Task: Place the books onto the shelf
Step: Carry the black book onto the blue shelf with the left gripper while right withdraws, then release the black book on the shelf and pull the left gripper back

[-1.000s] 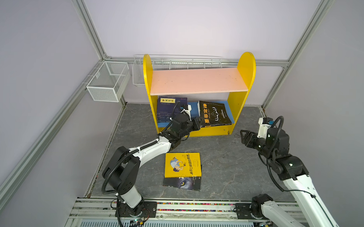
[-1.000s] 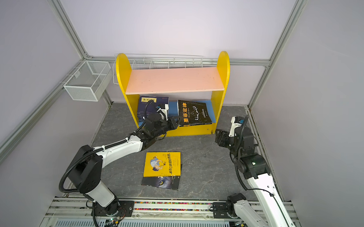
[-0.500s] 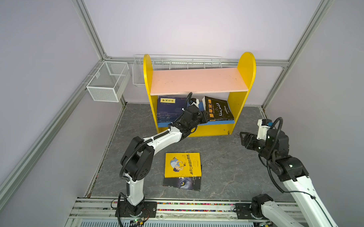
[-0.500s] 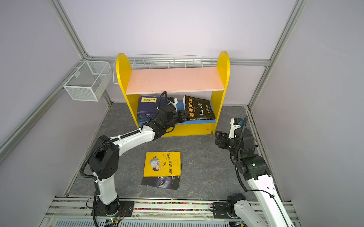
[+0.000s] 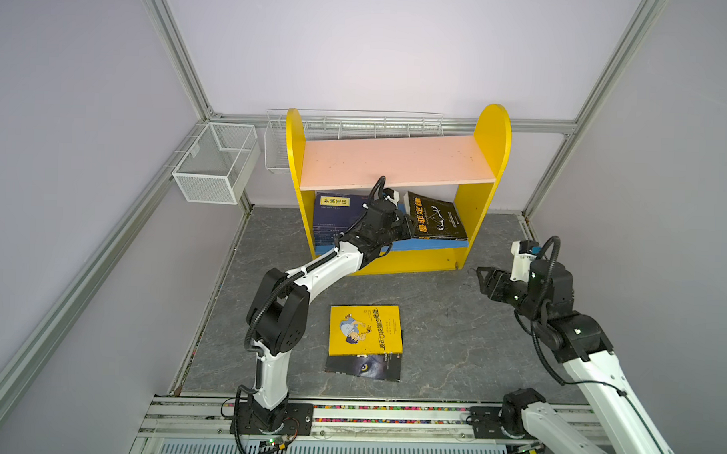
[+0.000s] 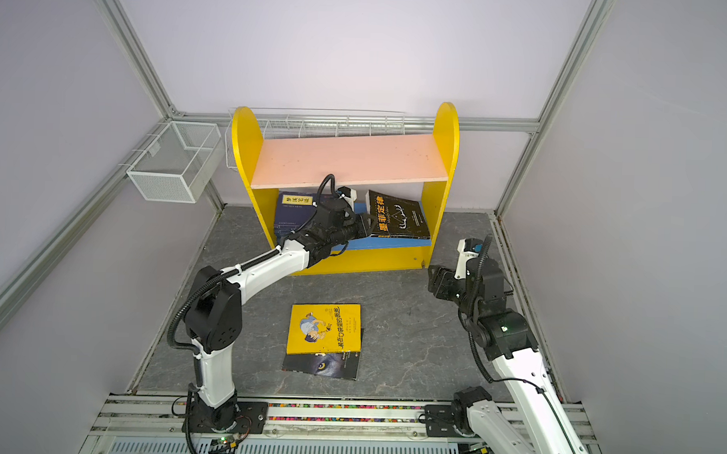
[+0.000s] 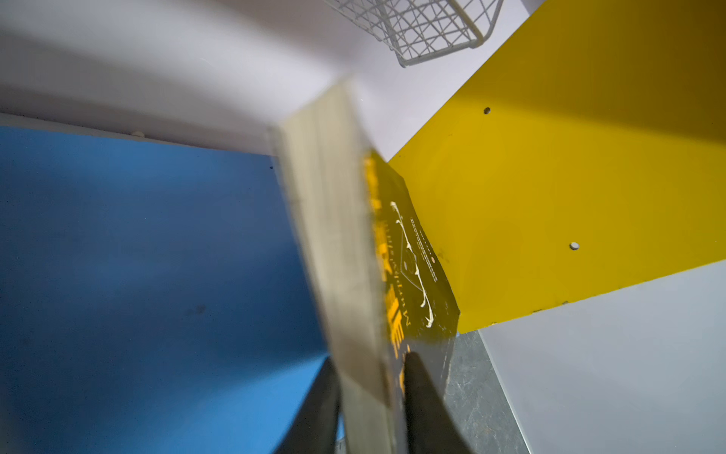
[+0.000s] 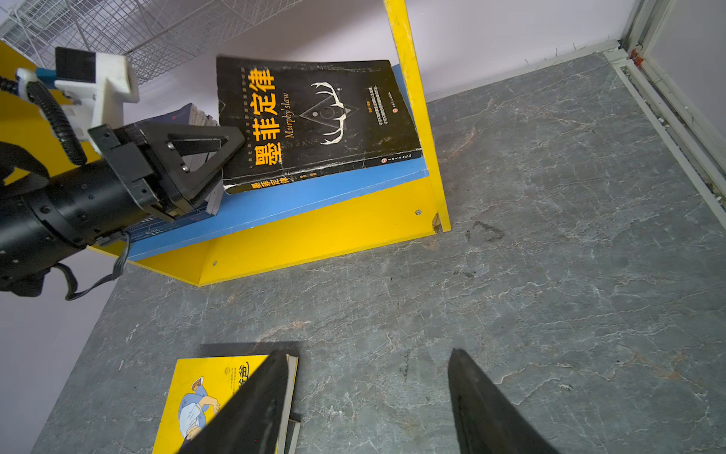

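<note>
The left hand [image 7: 371,401] straddles the black book [image 8: 318,118] on the shelf [image 5: 397,164]; grip unclear.

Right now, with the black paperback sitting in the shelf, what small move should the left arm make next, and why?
Probably open the left hand fully and draw it straight back out. The black paperback with the orange title rests on the shelf's blue lower board, leaning against the yellow side panel, while the hand's fingers straddle its near edge.
</note>
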`<act>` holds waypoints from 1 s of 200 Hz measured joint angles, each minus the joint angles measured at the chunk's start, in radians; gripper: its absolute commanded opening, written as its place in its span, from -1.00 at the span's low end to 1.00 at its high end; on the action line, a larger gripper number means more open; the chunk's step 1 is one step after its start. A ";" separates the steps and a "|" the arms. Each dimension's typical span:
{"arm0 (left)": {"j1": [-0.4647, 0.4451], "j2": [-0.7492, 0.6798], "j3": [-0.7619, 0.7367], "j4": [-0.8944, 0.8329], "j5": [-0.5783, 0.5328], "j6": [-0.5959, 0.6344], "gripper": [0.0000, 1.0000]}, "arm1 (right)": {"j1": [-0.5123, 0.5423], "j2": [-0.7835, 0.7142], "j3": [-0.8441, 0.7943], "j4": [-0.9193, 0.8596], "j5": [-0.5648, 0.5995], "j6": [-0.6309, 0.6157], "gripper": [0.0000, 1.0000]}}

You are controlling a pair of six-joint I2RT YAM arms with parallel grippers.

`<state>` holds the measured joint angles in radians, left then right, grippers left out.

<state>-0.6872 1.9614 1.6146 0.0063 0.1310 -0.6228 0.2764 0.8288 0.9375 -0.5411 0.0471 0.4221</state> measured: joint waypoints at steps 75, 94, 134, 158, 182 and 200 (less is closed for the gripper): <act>-0.031 0.059 0.153 -0.173 -0.084 0.051 0.81 | 0.000 0.004 -0.001 0.002 -0.026 0.004 0.36; -0.048 0.084 0.228 -0.261 -0.145 0.068 0.94 | 0.000 0.014 -0.001 0.001 -0.037 0.004 0.35; -0.066 0.105 0.308 -0.373 -0.233 0.090 1.00 | 0.006 0.043 -0.001 -0.001 -0.056 0.004 0.35; -0.084 0.097 0.304 -0.397 -0.269 0.116 0.99 | 0.014 0.048 -0.001 -0.002 -0.055 0.004 0.34; -0.109 0.045 0.274 -0.401 -0.297 0.143 0.99 | 0.046 0.057 -0.002 -0.001 -0.055 0.003 0.34; -0.121 -0.043 0.211 -0.407 -0.302 0.146 1.00 | 0.103 0.081 -0.016 0.006 -0.072 -0.005 0.35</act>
<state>-0.8082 1.9186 1.8252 -0.4007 -0.1707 -0.4770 0.3798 0.9096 0.9215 -0.5346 -0.0254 0.4171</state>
